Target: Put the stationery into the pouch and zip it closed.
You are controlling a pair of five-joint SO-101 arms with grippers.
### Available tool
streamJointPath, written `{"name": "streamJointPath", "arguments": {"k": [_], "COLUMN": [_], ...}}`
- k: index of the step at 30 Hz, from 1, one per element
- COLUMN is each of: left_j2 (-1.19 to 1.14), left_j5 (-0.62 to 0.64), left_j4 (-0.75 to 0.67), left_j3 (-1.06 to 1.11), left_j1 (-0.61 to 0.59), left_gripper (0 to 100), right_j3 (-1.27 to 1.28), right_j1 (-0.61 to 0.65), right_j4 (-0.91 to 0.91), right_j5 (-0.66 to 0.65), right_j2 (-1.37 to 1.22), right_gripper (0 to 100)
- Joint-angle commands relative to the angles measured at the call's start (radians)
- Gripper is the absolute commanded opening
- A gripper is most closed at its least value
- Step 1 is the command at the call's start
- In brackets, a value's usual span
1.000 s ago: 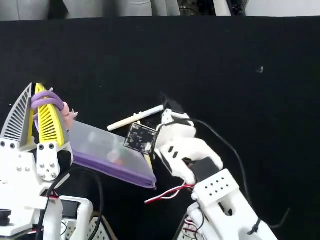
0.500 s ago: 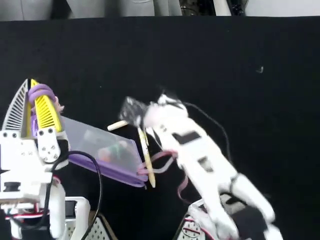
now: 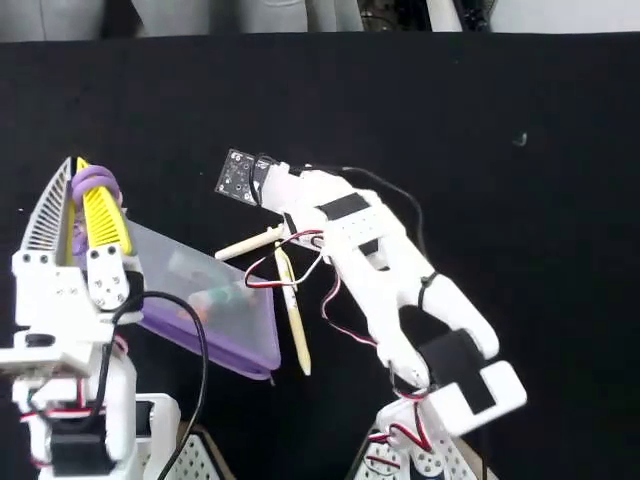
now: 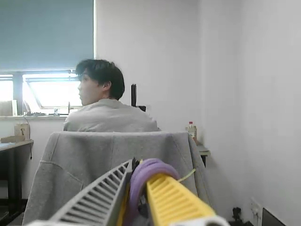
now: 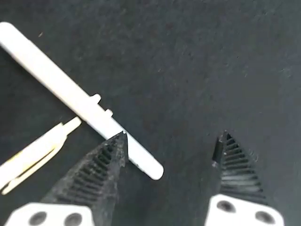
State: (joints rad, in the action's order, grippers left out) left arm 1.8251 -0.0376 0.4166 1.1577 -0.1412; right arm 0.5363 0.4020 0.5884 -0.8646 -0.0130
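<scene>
Left gripper (image 3: 73, 175) raised, pointing up, clamped on pouch (image 3: 200, 290) end. Right arm stretched out beside pouch; right gripper (image 5: 171, 139) pointing down, jaws apart.

We see a clear pouch (image 3: 235, 325) with purple trim near the desk's front-left corner, tilted, with small coloured items (image 3: 215, 298) inside. Just beside it, toward the desk's middle, lie a white pen (image 3: 250, 242) and a yellow pen (image 3: 294, 315), their ends close but apart.

Bare bench (image 3: 520, 220) lies open beyond the right pincer (image 5: 171, 143). The white pen (image 5: 70, 89) crosses one spread finger, with the yellow pen (image 5: 33, 157) alongside and the pouch (image 3: 215, 310) near.
</scene>
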Motion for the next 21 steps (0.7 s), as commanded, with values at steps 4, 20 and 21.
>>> {"name": "streamJointPath", "arguments": {"k": [4,20,21], "left_j2": [0.000,0.000,0.000], "left_j5": [0.011,0.011,0.011], "left_j4": [-0.021,-0.017,-0.017], "left_j3": [0.028,0.053,0.051], "left_j1": [-0.004,0.107,0.116], "left_gripper": [3,3,3], "right_j3": [0.091,0.105,0.105], "right_j1": [-0.003,-0.008,-0.008], "right_j4": [-0.212,-0.212,-0.212], "right_j5": [-0.012,-0.011,-0.011], "right_j2": [-0.012,-0.018,-0.019], "right_gripper": [28.6,28.6,28.6]}}
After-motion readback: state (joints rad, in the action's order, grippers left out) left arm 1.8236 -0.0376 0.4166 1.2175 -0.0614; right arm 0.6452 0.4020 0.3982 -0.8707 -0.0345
